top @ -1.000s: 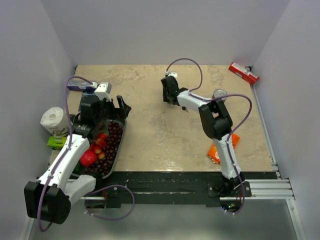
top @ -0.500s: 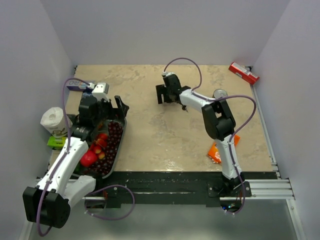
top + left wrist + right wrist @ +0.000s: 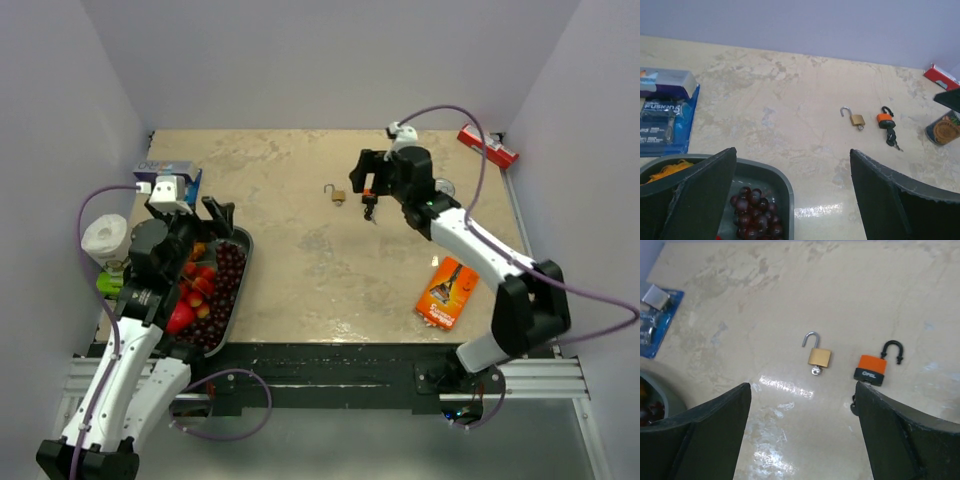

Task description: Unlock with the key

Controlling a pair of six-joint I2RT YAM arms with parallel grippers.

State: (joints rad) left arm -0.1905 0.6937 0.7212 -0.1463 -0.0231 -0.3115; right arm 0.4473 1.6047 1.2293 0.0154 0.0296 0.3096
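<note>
**Right gripper** (image 3: 802,390): jaws released and spread wide, grasping nothing, above the table (image 3: 765,300). Between its fingers we see a brass padlock (image 3: 819,357) with its shackle swung open, and at its three o'clock an orange padlock (image 3: 870,369). The key (image 3: 891,136) touches that lock's body at seven o'clock; whether it is inserted we cannot tell.

**Left gripper** (image 3: 792,152): jaws likewise released and empty, over the fruit tray (image 3: 788,192).

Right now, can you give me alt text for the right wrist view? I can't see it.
A small brass padlock with its silver shackle swung open lies on the beige tabletop, beside an orange padlock whose black shackle is also open. The right gripper hovers above them, open and holding nothing.
</note>
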